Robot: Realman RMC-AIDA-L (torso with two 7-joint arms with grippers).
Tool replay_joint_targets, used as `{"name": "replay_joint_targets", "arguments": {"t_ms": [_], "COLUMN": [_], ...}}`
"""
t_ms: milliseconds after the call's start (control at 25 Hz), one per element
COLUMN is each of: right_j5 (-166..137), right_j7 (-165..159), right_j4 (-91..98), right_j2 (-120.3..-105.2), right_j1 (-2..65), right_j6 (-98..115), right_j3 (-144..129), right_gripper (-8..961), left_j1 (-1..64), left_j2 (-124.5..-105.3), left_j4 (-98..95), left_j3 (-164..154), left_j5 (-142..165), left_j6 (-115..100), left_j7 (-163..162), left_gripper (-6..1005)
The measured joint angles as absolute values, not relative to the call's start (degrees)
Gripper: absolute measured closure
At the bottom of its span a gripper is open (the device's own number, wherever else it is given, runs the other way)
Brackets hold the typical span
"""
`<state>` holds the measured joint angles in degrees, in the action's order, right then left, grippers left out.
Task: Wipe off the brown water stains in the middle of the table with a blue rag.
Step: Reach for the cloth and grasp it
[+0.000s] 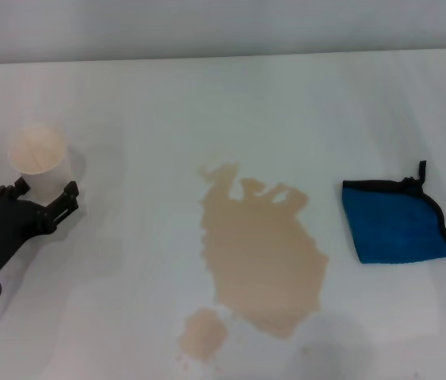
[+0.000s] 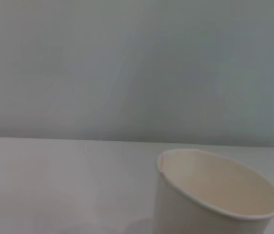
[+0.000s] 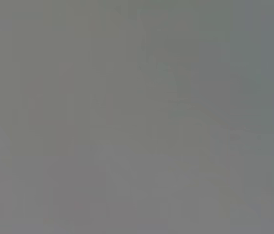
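- Table (image 1: 127,103): wide white surface filling the head view; grey wall along the far edge.
- Brown water stains (image 1: 262,253): large jagged tan puddle at the middle of the table, running toward the near edge. A small blot of the same colour lies just beside its near-left lobe. Both look whole, edges unsmeared; no wipe marks show.
- Blue rag (image 1: 397,222): folded flat on the right, well apart from the puddle, black edging and a little loop at its far corner. Nothing touching it. Looks dry and clean, as far as one can judge.
- Left gripper (image 1: 36,199): low on the left side, black fingers spread wide, holding nothing. Fingertips sit just near of a paper cup, not closed around it.
- Paper cup (image 1: 39,150): cream, upright, far left; the left wrist view shows its inside empty.
- Right gripper: not visible anywhere; the right wrist view gives only a blank grey field, so its state cannot be told.
- Progress: wiping not yet begun. Rag to be picked up, carried to the puddle, both patches to be wiped. All of the task remains.
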<state>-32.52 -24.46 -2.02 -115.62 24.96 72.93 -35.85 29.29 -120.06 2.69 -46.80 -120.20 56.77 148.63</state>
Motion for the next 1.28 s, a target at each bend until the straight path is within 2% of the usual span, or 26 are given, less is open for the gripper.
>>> {"name": "replay_joint_targets", "arguments": {"t_ms": [680,920,1080,1280], "right_j5": [-32.4,-33.8,-39.4,-54.3], "right_j7": [-25.2,-35.1,-50.2,-67.2], "right_j4": [0.2,4.0,12.9,21.2], "right_j2": [-115.39,-114.64,-112.96,-108.68], "right_j1": [24.7,23.3,21.2,21.6], "right_j6": [72.5,69.5,61.3,59.0], "right_j3": [-36.0,-41.3,-50.9,-60.1], "right_gripper": [98,99,99,100], "left_j1": [20.5,16.8,14.5,14.3], "left_j2": [-119.75,-119.68,-119.32,-119.08], "left_j4": [3.3,3.3,2.7,1.5], "left_j3": [-46.7,-46.7,-46.7,-46.7], "left_j5": [-121.6,-126.8,-132.3,-135.4], "left_j6": [71.0,78.6,83.4,84.3], "left_j7": [148.2,147.7,145.9,145.6], "left_gripper": [133,134,135,136]}}
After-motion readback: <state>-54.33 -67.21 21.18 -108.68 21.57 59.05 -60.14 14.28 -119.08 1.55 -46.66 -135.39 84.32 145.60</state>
